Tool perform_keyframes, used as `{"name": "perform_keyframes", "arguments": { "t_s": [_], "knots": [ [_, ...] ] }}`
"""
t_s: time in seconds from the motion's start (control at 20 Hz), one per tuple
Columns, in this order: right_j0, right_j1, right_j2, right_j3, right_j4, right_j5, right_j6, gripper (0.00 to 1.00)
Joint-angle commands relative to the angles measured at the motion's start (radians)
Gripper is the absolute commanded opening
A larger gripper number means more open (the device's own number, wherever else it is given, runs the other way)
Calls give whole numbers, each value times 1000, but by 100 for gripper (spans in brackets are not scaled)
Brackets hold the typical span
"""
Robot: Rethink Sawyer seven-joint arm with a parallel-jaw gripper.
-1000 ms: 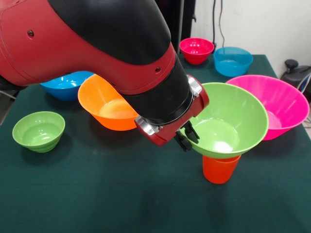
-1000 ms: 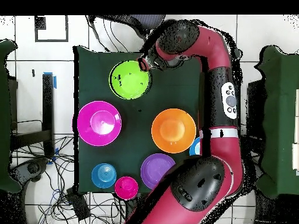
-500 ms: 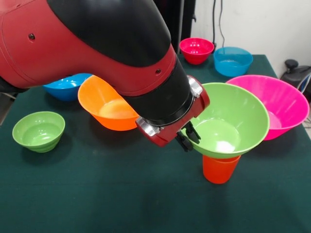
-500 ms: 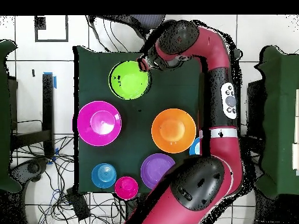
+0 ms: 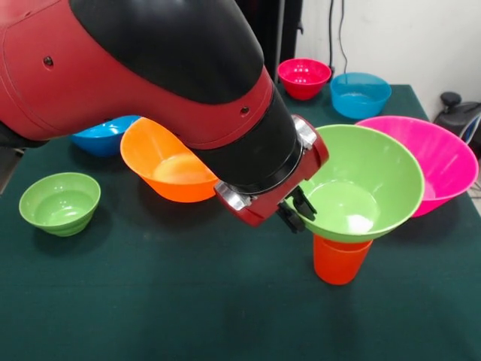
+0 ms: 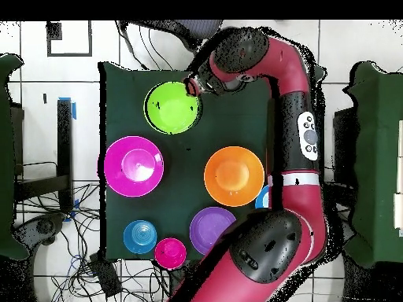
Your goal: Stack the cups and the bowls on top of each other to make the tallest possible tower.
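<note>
Front view: you've got the black two-finger gripper (image 5: 299, 211) clamped on the near-left rim of the large glossy green plastic bowl (image 5: 361, 184), one finger inside the rim, one outside. That bowl sits tilted on top of the orange-red translucent plastic tumbler (image 5: 341, 259), which stands upright on the dark green cloth table (image 5: 150, 301). Against a second ago, the bowl and gripper have shifted slightly right and the bowl now covers more of the big glossy pink plastic bowl (image 5: 440, 158) behind it. The tumbler hasn't moved. The large orange plastic bowl (image 5: 161, 162) sits left of the arm, partly behind the wrist. A small light-green plastic bowl (image 5: 59, 201) is at the left, well apart. A blue plastic bowl (image 5: 101, 135) peeks out behind the arm. A small magenta-red plastic bowl (image 5: 304, 77) and a small translucent blue plastic bowl (image 5: 360, 93) sit just beside each other at the far edge. None of these have changed.

Overhead view: the green bowl (image 6: 173, 107) has slid a little toward picture-left compared with the earlier frame, the gripper (image 6: 191, 85) on its rim. The tumbler is hidden under it. The pink bowl (image 6: 134, 165), orange bowl (image 6: 234, 175), a purple plastic bowl (image 6: 209, 229), small blue bowl (image 6: 139, 237) and magenta-red bowl (image 6: 170, 252) all sit singly, unchanged, nothing nested.
</note>
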Motion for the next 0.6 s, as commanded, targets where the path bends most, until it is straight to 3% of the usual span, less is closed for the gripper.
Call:
{"name": "perform_keyframes", "arguments": {
  "t_s": [0.05,0.6],
  "knots": [
    [29,16,-33,-59,11,59,-69,0],
    [28,19,-30,-66,8,19,-101,0]
  ]
}}
